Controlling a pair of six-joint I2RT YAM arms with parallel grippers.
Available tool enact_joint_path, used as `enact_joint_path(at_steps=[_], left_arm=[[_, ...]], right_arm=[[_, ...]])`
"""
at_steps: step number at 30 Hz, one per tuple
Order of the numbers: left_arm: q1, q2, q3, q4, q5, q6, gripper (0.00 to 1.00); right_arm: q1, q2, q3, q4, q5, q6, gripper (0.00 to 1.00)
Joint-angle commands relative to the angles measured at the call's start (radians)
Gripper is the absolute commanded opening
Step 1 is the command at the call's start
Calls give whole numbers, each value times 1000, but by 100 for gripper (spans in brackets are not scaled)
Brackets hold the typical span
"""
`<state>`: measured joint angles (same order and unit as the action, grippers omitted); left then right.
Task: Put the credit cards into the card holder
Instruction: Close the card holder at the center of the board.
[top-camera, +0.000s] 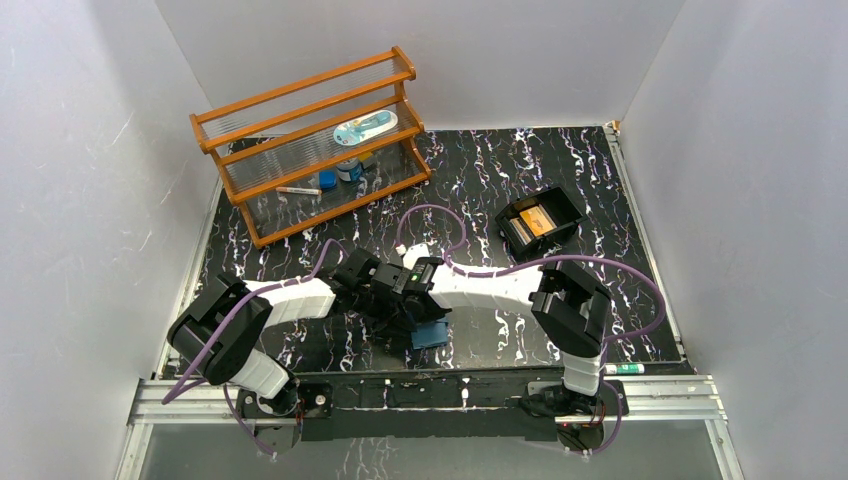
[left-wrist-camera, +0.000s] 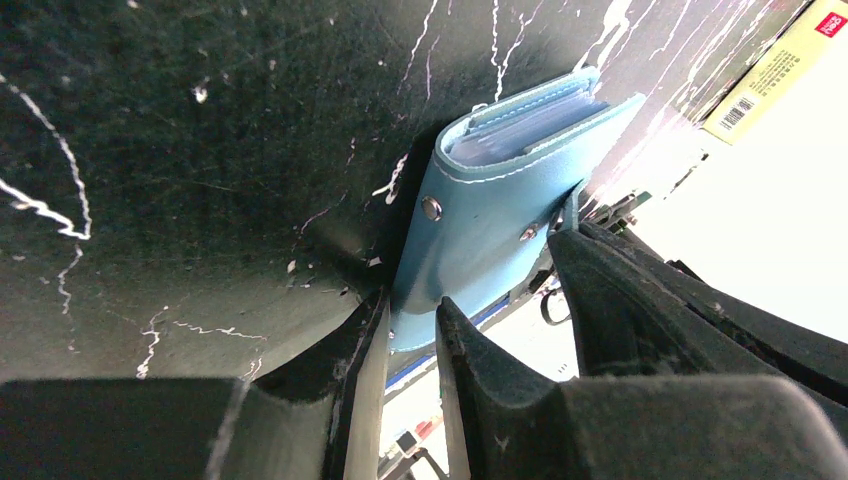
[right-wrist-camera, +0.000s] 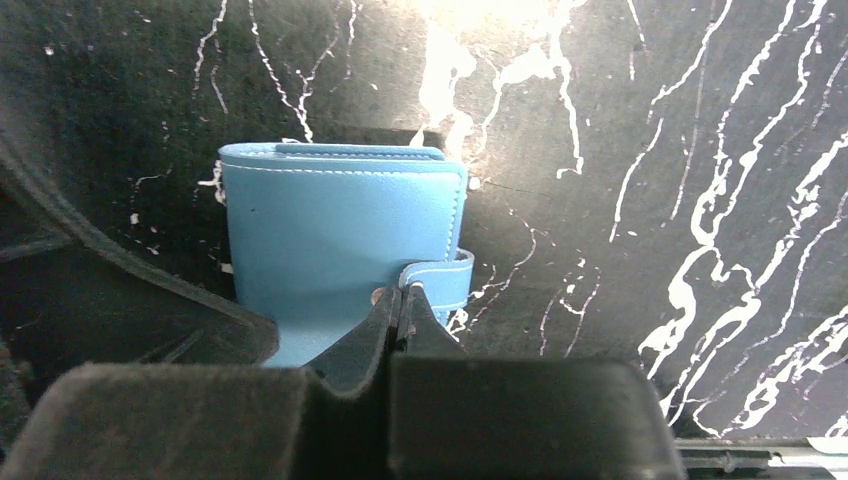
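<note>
Both arms are reaching inward, elbows bent, wrists meeting low between the 2 bases. Left gripper (left-wrist-camera: 412, 335) is pinching the card holder (left-wrist-camera: 480, 230) between its 2 fingers. Right gripper (right-wrist-camera: 400, 300) is pressing its 2 fingers fully together, tips touching the holder's strap.

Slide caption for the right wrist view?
Right gripper shut on the snap tab of the closed blue card holder, black marbled table behind.

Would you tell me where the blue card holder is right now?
In the top view the card holder sits at the front centre of the table, between the left gripper and right gripper, forward of the black tray.
</note>
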<state>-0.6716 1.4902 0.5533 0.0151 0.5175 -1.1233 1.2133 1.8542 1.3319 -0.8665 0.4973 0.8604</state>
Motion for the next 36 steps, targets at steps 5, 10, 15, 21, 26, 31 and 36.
enact_joint_path(at_steps=[5, 10, 15, 21, 26, 31, 36], left_arm=[[-8, -27, 10, -13, 1, 3, 22], [-9, -31, 8, -15, -2, 4, 22], [-11, -33, 8, -17, -6, 3, 22], [-14, -24, 10, -18, -10, 4, 22], [-16, -21, 11, -20, -10, 6, 22], [-17, -22, 13, -20, -10, 7, 22], [-17, -24, 11, -19, -11, 6, 22]], right_arm=[[10, -76, -55, 110, -48, 4, 0], [10, -92, -83, 143, -64, 14, 0], [11, -96, -85, 142, -74, 23, 0], [10, -102, -93, 152, -82, 26, 0], [9, -107, -93, 162, -83, 28, 0], [9, -107, -101, 170, -86, 30, 0], [9, -106, -132, 198, -99, 36, 0]])
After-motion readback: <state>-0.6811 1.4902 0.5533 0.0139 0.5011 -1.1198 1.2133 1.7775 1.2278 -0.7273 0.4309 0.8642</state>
